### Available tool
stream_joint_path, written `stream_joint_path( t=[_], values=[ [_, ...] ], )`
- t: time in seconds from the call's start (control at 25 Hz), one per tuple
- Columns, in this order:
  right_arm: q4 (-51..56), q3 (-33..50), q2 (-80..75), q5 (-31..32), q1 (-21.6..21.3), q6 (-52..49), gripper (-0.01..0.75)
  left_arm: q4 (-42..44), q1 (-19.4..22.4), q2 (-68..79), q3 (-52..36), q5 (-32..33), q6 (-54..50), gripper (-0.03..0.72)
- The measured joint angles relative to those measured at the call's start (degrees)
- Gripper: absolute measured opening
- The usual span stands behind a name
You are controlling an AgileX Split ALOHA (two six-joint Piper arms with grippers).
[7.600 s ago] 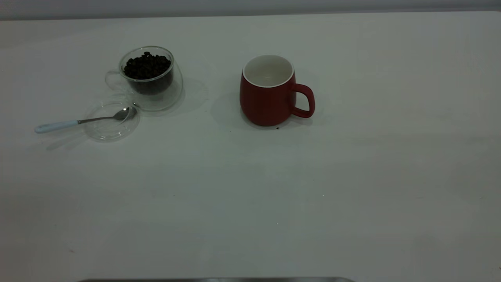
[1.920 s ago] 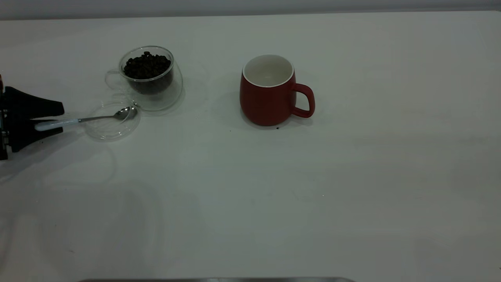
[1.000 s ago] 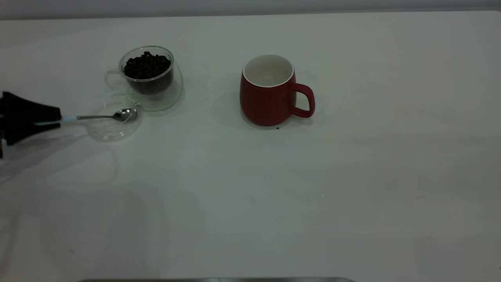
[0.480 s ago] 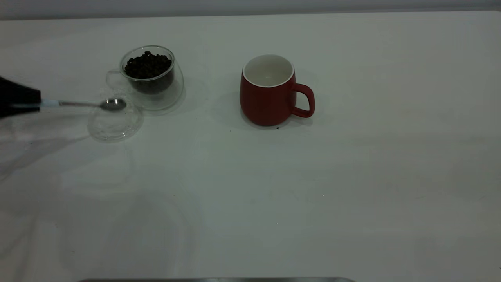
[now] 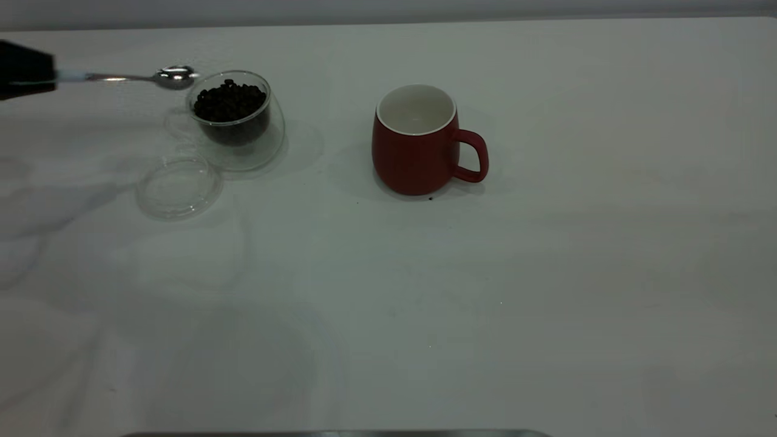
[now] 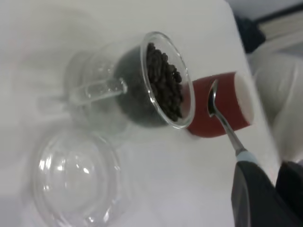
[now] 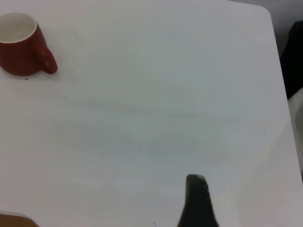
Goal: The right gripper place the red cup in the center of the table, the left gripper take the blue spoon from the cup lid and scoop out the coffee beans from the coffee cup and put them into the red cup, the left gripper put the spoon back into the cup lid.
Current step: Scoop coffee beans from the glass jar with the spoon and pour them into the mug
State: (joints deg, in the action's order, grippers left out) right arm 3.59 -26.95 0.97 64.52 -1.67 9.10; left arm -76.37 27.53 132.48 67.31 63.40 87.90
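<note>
bench (image 5: 546, 273): large plain white top that carries everything; a grey wall strip runs behind its far edge.
red cup (image 5: 416, 142): upright near the middle of the bench, toward the far edge, white inside showing nothing in it, loop handle pointing to the right edge. Open bench lies all round it, and a small dark speck sits at its foot on the near side.
coffee cup (image 5: 234, 121): clear double-walled glass toward the far left corner, well apart from the red cup, clear handle turned to the left edge.
coffee beans (image 5: 229, 102): dark heap that fills the glass cup close to its rim.
cup lid (image 5: 178, 187): clear round disc lying flat just on the near side of the coffee cup, with nothing lying on it.
left tool (image 5: 53, 76): black, reaching in from the left edge at the far left corner, lifted off the bench and clamped on the pale end of the spoon handle.
blue spoon (image 5: 155, 77): held roughly level in the air, its metal bowl just beside the far left rim of the coffee cup and clear of the beans.
right tool (image 7: 196, 182): one black fingertip shows in its own wrist view, over bare bench well away from the red cup; its spread cannot be told.
left wrist view only: the spoon bowl (image 6: 213, 97) edge-on, lined up against the red cup beyond it.
exterior view only: no part of the right arm.
</note>
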Motion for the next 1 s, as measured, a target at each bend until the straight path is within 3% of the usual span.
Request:
stream_joint_path(
  t=[0.28,0.52,1.0],
  values=[
    [0.05,0.00,0.00,0.00,0.00,0.00,0.587,-2.56,-6.44,0.00,0.05,-11.17,10.41,0.120],
    [0.05,0.00,0.00,0.00,0.00,0.00,0.587,-8.75,-7.27,0.00,0.05,-12.80,17.11,0.120],
    [0.05,0.00,0.00,0.00,0.00,0.00,0.587,-6.06,-7.63,0.00,0.05,-15.59,14.12,0.120]
  ],
)
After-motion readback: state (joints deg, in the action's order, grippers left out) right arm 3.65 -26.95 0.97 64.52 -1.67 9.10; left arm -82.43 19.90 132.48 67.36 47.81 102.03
